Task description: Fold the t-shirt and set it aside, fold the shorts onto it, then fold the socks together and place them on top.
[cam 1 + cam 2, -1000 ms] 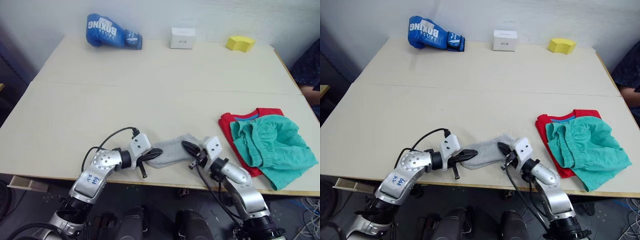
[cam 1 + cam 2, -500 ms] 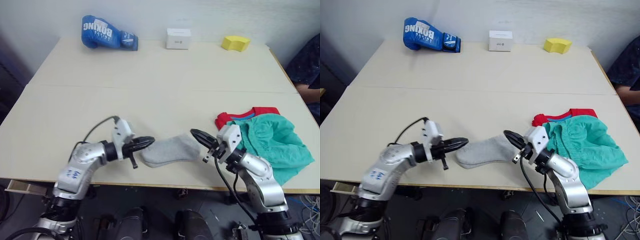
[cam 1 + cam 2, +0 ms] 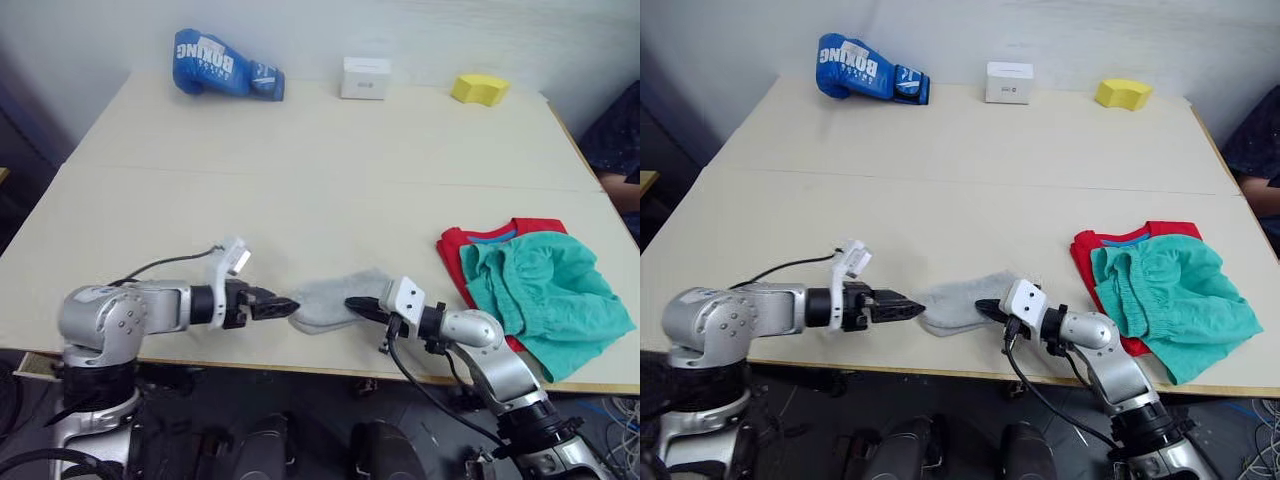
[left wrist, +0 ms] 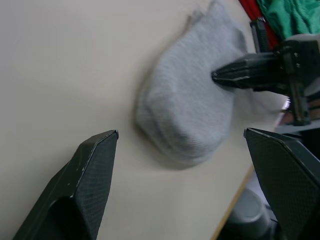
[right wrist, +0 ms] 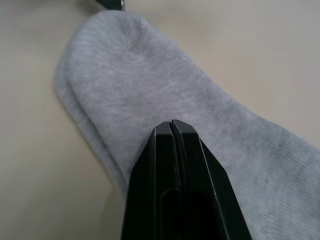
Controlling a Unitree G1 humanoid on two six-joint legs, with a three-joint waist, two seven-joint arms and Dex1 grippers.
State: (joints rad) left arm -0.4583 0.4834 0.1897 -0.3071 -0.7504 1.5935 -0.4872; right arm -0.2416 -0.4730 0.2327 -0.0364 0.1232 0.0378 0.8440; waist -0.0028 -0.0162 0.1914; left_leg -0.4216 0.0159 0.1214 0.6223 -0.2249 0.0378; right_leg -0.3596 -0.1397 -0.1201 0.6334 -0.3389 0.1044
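The two light grey socks [image 3: 328, 300] lie stacked flat near the table's front edge. My left gripper [image 3: 283, 307] is open, level with their left end, its fingers [image 4: 92, 182] spread wide apart and touching nothing. From the right, my right gripper [image 3: 352, 304] is shut, and its joined fingertips [image 5: 172, 131] rest on top of the socks. To the right the teal shorts [image 3: 540, 290] lie crumpled on the red t-shirt [image 3: 453, 245], of which the left edge and the collar show.
Along the far edge of the table [image 3: 300, 180] stand a blue boxing glove [image 3: 225, 65], a white box [image 3: 365, 77] and a yellow sponge [image 3: 480, 87]. The socks lie close to the table's front edge [image 3: 300, 362].
My left gripper has let go of the socks' left end and opened wide beside it. My right gripper, still shut, has shifted a little on the socks.
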